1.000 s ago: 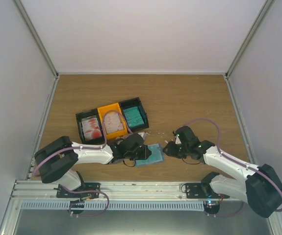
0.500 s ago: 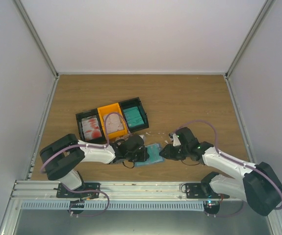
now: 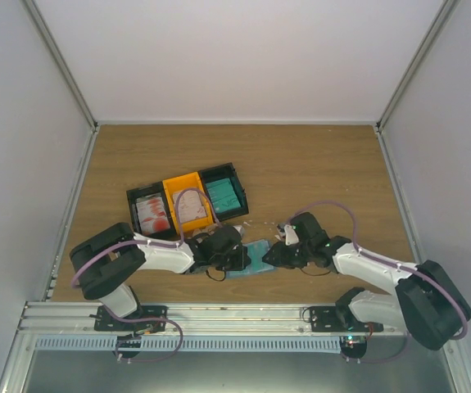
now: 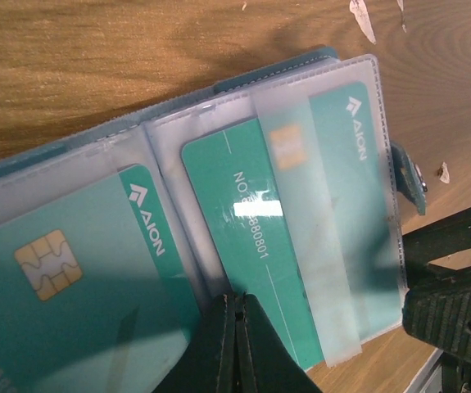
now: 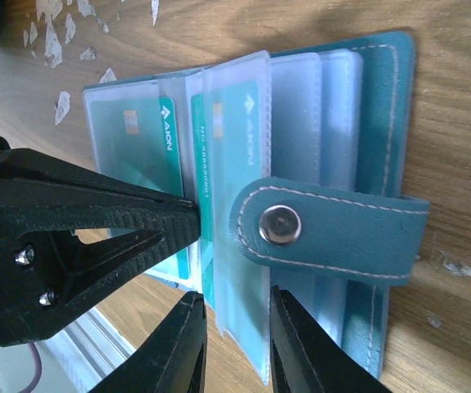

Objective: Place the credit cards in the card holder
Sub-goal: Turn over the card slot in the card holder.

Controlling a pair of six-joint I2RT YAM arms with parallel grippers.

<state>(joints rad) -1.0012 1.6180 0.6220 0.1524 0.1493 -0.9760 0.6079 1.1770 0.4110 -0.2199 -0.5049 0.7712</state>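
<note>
**Closed left fingers meeting a teal card at the open card holder**

The card holder (image 5: pixel 387 106) is lying open on the wooden table (image 3: pixel 301 155), just in front of the black-and-orange bin (image 3: pixel 131 214) and between the 2 grippers. Its clear sleeves (image 5: pixel 337 98) are fanning out, and its snap strap (image 5: pixel 333 232) is lying across them. The left gripper (image 4: pixel 235 301) is standing fully closed. Its tips are touching the near edge of a teal credit card (image 4: pixel 243 213) that is sitting partway inside a sleeve. Whether they are pinching that edge or only pressing on it is not showing. 2 more teal cards (image 4: pixel 63 254) are sitting in neighbouring sleeves. The right gripper (image 5: pixel 239 296) is reaching in from the opposite side, jaws partly apart over the loose end of a sleeve and not clamped on it. The 3 bin compartments are holding stacks of credit cards (image 3: pixel 190 206). White scraps (image 5: pixel 63 106) are lying beside the holder.
</note>
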